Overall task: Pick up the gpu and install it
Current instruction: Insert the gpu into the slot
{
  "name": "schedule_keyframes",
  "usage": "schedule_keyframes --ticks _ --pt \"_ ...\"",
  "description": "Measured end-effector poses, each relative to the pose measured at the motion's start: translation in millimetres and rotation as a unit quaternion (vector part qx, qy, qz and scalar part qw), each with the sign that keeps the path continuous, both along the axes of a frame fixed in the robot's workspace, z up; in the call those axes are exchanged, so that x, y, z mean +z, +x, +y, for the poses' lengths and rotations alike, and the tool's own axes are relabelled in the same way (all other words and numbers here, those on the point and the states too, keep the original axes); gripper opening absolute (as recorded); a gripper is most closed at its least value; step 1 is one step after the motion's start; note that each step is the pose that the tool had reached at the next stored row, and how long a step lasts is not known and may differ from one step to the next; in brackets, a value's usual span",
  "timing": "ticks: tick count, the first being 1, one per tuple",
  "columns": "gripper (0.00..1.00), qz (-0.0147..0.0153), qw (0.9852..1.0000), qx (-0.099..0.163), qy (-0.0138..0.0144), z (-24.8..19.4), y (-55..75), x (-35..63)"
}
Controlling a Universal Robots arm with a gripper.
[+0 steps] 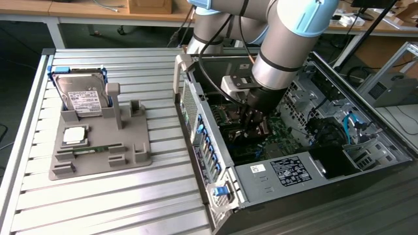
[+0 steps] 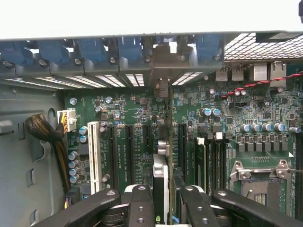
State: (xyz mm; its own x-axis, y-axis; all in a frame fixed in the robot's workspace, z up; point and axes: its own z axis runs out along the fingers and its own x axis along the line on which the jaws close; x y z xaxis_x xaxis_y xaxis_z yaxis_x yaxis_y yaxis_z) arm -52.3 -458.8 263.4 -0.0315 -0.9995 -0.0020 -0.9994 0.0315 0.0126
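Note:
My gripper (image 1: 256, 120) reaches down into the open computer case (image 1: 294, 169), over the motherboard (image 2: 137, 118). In the wrist view the gripper (image 2: 166, 201) is shut on the gpu (image 2: 169, 142). The gpu is a thin card seen edge-on between the two black fingers (image 2: 142, 203). It runs from the fingers toward the case's rear wall. Its silver bracket end (image 2: 163, 61) stands at the row of slot covers with blue clips. The card's lower edge lies along the black expansion slots (image 2: 182, 146). Whether it sits in a slot I cannot tell.
On the ribbed table at the exterior view's left stands a grey holder (image 1: 130, 147) with a silver hard drive (image 1: 81, 95), a square processor (image 1: 75, 134) and a green memory stick (image 1: 98, 148). Inside the case are a white slot (image 2: 93, 156), a cable bundle (image 2: 45, 130) and the processor socket (image 2: 258, 184).

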Motion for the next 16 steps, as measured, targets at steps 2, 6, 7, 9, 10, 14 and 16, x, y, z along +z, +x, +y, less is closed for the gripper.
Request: schedule_keyframes --ticks 2,6,7,9,10,14,16 --pt "0.27 0.0000 1.0000 0.000 -0.0012 -0.1 -0.1 0.0" --pt "0.27 0.0000 1.0000 0.000 -0.0014 -0.1 -0.1 -0.1" --pt "0.27 0.0000 1.0000 0.000 -0.0008 -0.1 -0.1 -0.4" --pt "0.27 0.0000 1.0000 0.000 -0.0006 -0.1 -0.1 -0.5" --pt "0.27 0.0000 1.0000 0.000 -0.0005 0.0 -0.1 -0.5" --pt "0.27 0.0000 1.0000 0.001 -0.0004 0.5 0.0 -0.6" --pt "0.27 0.0000 1.0000 0.002 -0.0005 0.5 -0.1 -0.4"
